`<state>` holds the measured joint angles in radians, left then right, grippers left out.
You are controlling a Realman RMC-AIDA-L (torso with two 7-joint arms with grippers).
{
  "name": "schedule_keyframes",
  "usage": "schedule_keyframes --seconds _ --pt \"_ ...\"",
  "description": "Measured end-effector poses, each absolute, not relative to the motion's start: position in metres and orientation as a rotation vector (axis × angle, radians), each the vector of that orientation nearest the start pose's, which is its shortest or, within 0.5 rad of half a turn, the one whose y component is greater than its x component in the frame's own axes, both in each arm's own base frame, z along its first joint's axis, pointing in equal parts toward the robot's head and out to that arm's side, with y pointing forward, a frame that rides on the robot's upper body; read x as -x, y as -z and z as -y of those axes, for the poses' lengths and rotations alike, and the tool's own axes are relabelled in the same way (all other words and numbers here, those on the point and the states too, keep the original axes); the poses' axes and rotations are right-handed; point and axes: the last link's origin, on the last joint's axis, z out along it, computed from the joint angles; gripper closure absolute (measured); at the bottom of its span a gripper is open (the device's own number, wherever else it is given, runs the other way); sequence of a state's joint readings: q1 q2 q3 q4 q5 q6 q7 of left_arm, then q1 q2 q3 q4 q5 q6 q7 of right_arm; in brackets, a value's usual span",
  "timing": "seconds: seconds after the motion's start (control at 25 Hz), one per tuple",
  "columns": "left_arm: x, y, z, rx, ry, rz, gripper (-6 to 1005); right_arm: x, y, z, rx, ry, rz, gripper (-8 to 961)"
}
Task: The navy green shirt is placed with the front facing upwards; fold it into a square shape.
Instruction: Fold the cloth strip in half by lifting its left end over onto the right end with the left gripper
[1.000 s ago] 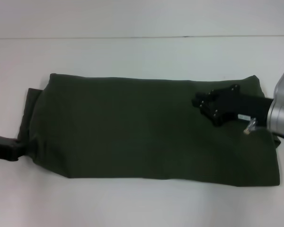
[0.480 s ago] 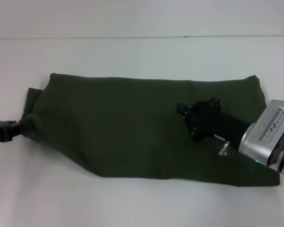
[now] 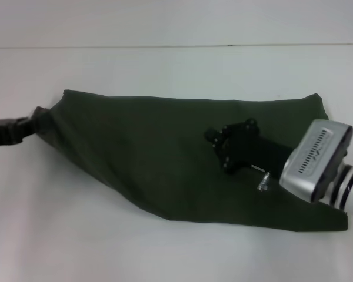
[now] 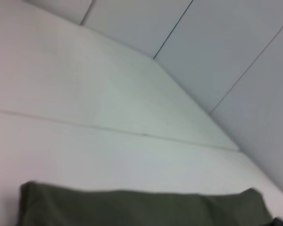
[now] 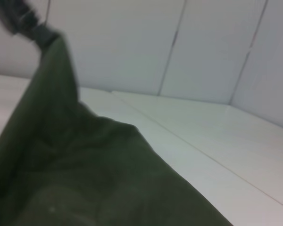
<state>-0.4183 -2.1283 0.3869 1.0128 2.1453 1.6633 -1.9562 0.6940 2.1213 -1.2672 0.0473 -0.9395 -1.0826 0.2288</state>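
My left gripper (image 3: pixel 25 126) pinches the left end of the shirt (image 3: pixel 159 158), raised off the surface (image 3: pixel 165 64). My right gripper (image 3: pixel 220 150) hovers over mid-shirt; I cannot tell its state. Carry the end rightward, edges aligned.

The shirt (image 3: pixel 165 153) is dark olive green and folded into a long band lying crosswise on the white tabletop (image 3: pixel 165 64), plain side up with no lettering showing. Its far edge runs straight. The left end is bunched to a narrow point and raised off the surface, so the near edge slants from that point down towards the flat right end, which reaches a near corner.
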Motion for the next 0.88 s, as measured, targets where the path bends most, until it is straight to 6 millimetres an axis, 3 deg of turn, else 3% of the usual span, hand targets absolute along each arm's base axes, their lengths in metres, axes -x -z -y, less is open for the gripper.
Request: schedule_keyframes --seconds 0.44,0.88 --pt "0.272 -0.091 -0.322 2.294 1.004 1.196 995 -0.253 0.118 -0.350 2.475 -0.419 -0.153 956" --pt "0.254 -0.092 -0.333 2.338 1.062 1.158 996 -0.231 0.128 -0.361 2.562 -0.398 -0.124 956"
